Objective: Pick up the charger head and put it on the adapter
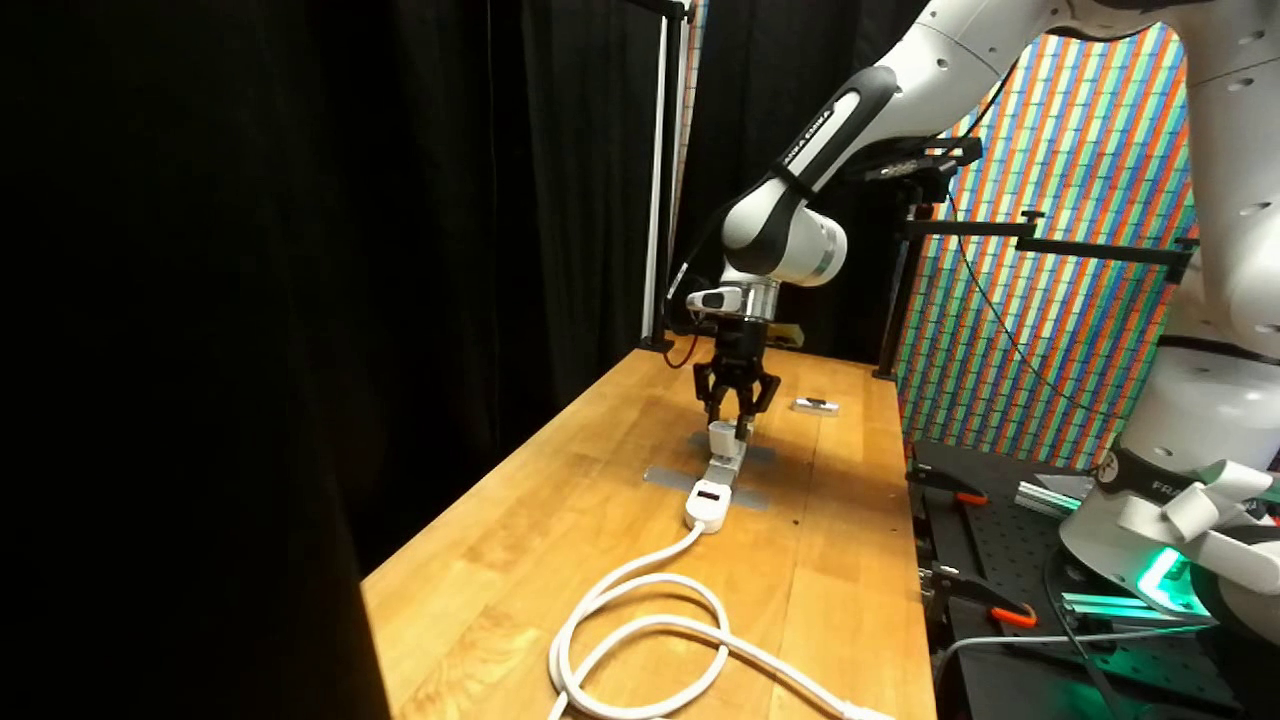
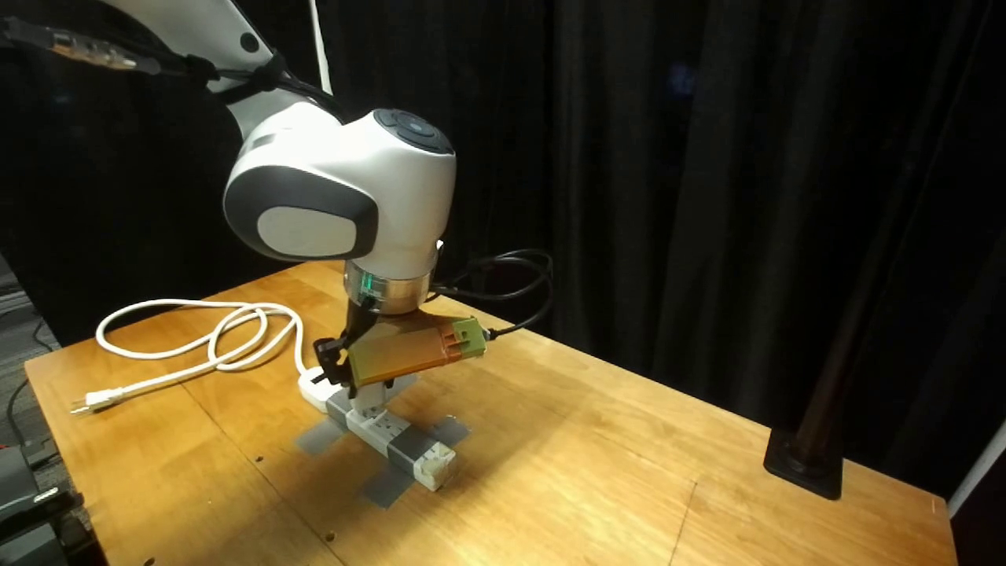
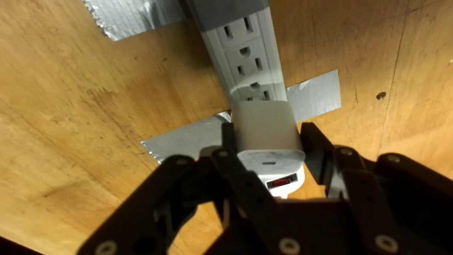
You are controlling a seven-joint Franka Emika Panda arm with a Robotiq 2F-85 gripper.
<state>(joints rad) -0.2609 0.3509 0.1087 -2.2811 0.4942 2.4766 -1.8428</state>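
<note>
So yeah, my fingers [image 3: 316, 148] are gripping the charger head [image 3: 267, 131], one on each side, with its port [image 3: 269, 163] facing my wrist view. I've got it at the adapter [image 3: 260, 44], right over the outlets [image 3: 245, 51] next to the gray tape [image 3: 315, 94] at the cable end. Honestly can't tell whether it's plugged in or just hanging above them, the charger head itself hides that bit. The adapter runs parallel to the long edges of the tabletop [image 1: 540, 500], well in from both, and a second strip of tape [image 2: 410, 446] crosses it nearer its other end. Past the switch [image 3: 282, 182], the white cable [image 2: 163, 380] lies in loops toward one short edge, with the plug [image 2: 102, 400] up close to a corner in an exterior view. Opposite end of the tabletop: a black stand foot [image 2: 803, 464] sits by a corner, and some small flat thing [image 1: 815, 406] lies toward that short edge, too tiny to make out. A couple of orange-handled clamps [image 1: 1012, 617] are along the long edge by my base [image 1: 1150, 430].
</note>
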